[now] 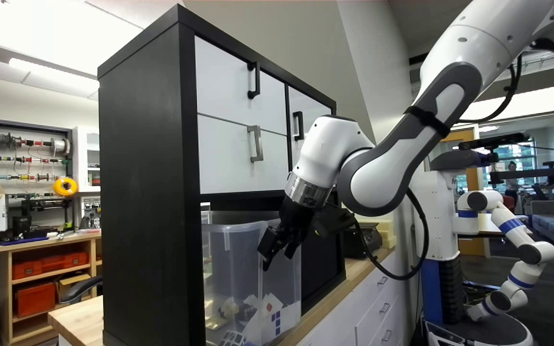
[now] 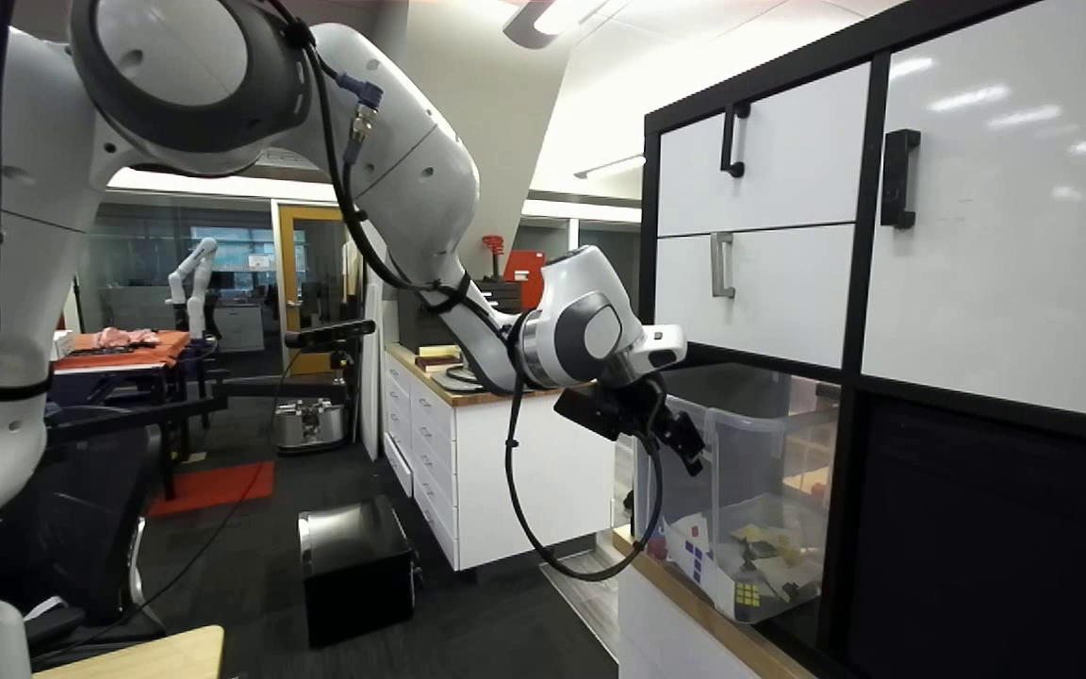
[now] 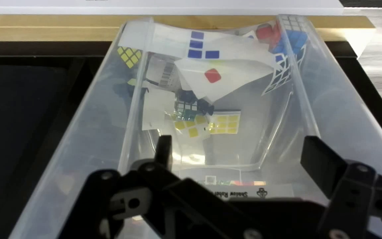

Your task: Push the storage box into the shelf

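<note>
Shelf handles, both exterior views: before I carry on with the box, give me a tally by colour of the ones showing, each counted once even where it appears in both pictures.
Black handles: 2
Grey handle: 1
Total showing on the shelf: 3

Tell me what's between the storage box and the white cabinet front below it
A strip of wooden countertop lies between the storage box and the white cabinet front; the wrist view shows it.

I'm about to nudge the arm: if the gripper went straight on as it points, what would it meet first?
Probably the outer face of the storage box, which juts from the shelf; whether the gripper touches it, I cannot tell.
</note>
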`<state>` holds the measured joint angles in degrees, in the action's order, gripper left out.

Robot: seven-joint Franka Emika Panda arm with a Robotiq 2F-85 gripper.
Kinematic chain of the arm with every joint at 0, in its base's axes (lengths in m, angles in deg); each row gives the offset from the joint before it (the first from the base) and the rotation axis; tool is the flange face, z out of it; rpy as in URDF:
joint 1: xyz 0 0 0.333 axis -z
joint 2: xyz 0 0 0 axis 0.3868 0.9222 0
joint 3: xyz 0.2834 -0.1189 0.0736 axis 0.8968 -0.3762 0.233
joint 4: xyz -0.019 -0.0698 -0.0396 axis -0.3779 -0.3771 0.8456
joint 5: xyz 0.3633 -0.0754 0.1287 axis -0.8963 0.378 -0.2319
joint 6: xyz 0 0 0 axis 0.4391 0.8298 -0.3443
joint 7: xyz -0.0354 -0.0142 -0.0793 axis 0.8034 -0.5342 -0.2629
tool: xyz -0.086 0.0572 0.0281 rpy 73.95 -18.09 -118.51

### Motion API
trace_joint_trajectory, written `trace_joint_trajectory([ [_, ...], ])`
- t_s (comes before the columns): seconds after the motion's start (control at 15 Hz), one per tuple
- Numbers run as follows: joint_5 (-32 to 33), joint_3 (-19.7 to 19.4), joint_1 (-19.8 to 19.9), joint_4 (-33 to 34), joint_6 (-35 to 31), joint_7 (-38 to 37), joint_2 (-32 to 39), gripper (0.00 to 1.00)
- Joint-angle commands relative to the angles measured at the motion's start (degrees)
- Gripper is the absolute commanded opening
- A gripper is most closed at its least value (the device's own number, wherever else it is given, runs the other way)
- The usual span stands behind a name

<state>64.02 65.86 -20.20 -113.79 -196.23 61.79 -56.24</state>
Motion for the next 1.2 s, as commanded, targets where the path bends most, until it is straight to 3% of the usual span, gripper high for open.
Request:
trace_joint_trajectory([
  [0.0, 1.1, -1.5, -1.7, 4.7, 2.0, -1.6, 2.4, 1.0],
  [0.33, 0.9, -2.0, -2.0, 4.5, 1.8, -1.6, 2.2, 1.0],
  [0.67, -1.9, 0.6, -0.5, -1.4, 4.1, 0.2, -2.0, 1.0],
  [0.73, -6.7, -3.5, -4.6, -2.6, 4.1, 3.6, -3.0, 1.0],
  [1.13, -16.4, -3.0, -6.0, -10.3, 9.3, 9.4, -10.5, 1.0],
])
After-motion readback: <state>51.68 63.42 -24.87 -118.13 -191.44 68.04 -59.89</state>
